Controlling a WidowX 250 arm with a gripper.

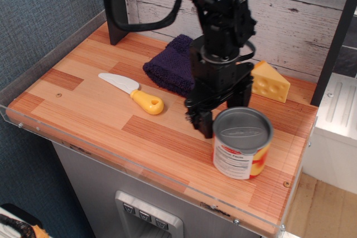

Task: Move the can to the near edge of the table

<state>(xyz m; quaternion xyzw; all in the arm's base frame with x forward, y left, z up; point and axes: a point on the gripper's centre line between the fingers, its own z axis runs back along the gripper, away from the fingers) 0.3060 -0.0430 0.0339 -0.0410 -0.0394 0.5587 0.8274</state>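
Note:
The can (242,144) stands upright on the striped wooden table (83,101), close to its near edge and towards the right end. It has a grey lid and a red, yellow and white label. My gripper (222,111) reaches down just behind and to the left of the can. Its dark fingers stand apart: one finger (204,123) is at the can's left side, the other is behind the can's far rim. The can is not between them. The gripper looks pressed against the can; the contact itself is hidden.
A yellow cheese wedge (269,82) sits at the back right. A purple cloth (170,68) lies at the back middle, a white knife with a yellow handle (136,94) left of centre. A clear rim edges the table. A white unit (337,115) stands to the right.

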